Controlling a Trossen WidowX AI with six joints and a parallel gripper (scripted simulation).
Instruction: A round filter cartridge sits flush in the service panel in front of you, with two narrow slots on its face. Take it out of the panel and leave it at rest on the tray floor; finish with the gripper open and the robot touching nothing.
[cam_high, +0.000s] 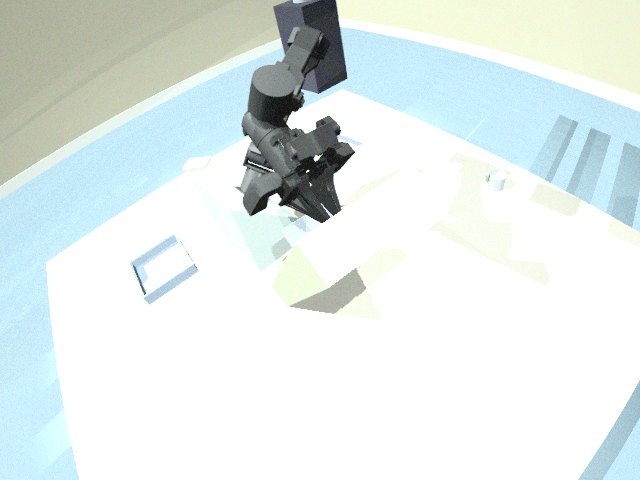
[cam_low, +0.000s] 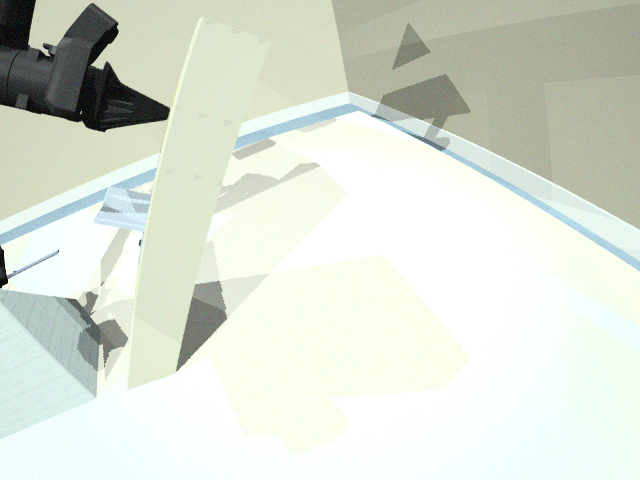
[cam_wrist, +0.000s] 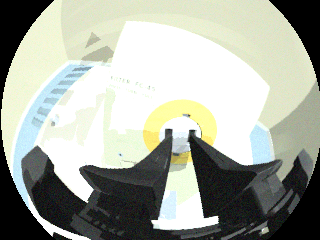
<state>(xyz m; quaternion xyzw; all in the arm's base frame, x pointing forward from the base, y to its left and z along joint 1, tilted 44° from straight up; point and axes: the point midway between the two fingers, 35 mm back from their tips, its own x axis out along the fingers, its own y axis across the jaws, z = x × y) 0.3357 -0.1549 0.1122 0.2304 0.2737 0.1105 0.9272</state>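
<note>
The service panel (cam_low: 180, 206) (cam_wrist: 200, 65) stands tilted, with its back to the exterior view. In the wrist view the round filter cartridge (cam_wrist: 180, 143) sits inside the panel's yellow ring (cam_wrist: 151, 132). Dark slot marks show near its upper edge (cam_wrist: 186, 115) and lower edge (cam_wrist: 176, 154). My gripper (cam_high: 333, 214) (cam_low: 168, 114) (cam_wrist: 180, 138) is partly open, its two fingertips apart in front of the cartridge face. The tips lie left and right, across from the slot marks; whether they touch the face cannot be told. The tray (cam_high: 173, 284) stands at the left in the top view.
A pale green block (cam_high: 263, 237) (cam_low: 41, 361) stands between tray and panel. A light blue object (cam_high: 297, 231) (cam_low: 121, 219) lies on the arm's side of the panel. A white cup (cam_high: 497, 181) is at the right. A thin rod (cam_low: 36, 262) shows at the left in the exterior view.
</note>
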